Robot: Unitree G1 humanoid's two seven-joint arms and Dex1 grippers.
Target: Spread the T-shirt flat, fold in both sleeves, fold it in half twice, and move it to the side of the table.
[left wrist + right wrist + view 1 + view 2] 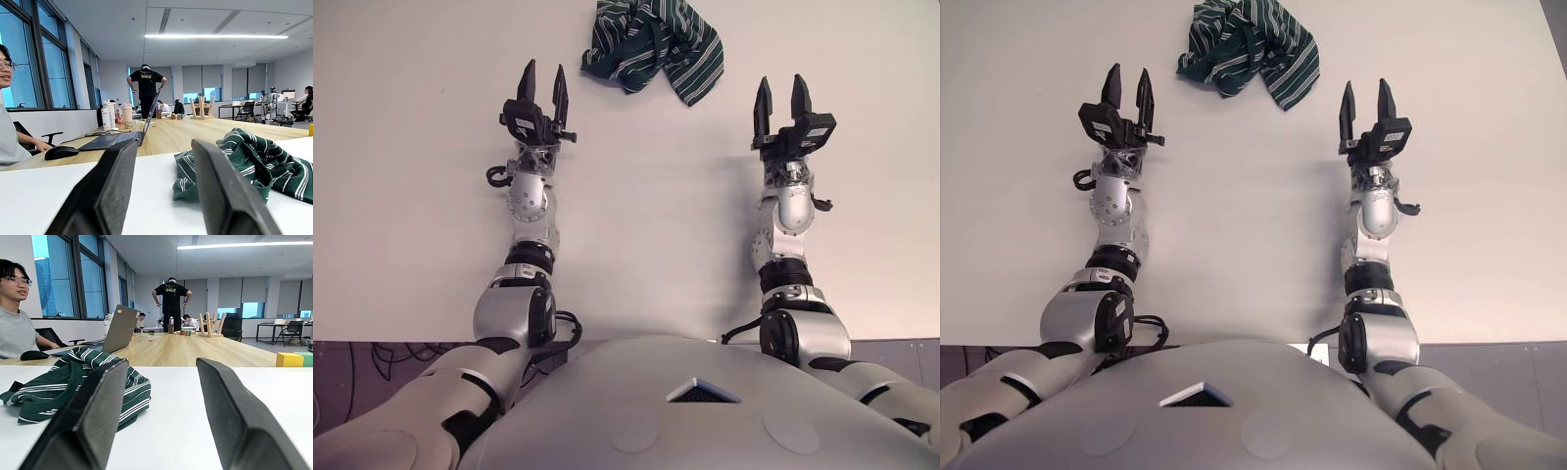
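A dark green T-shirt with white stripes [652, 47] lies crumpled in a heap at the far middle of the white table [411, 245]. My left gripper [542, 82] hovers above the table, open and empty, a little short of the shirt and to its left. My right gripper [780, 98] is open and empty too, short of the shirt and to its right. The left wrist view has the T-shirt [244, 161] beyond its fingers [105, 196]. In the right wrist view the T-shirt [58, 384] lies behind one of the fingers [88, 416].
The table's bare surface stretches wide on both sides of the arms, with its near edge [431, 338] close to my body. Beyond the far edge stands a wooden table with a laptop [122, 134], a mouse and bottles.
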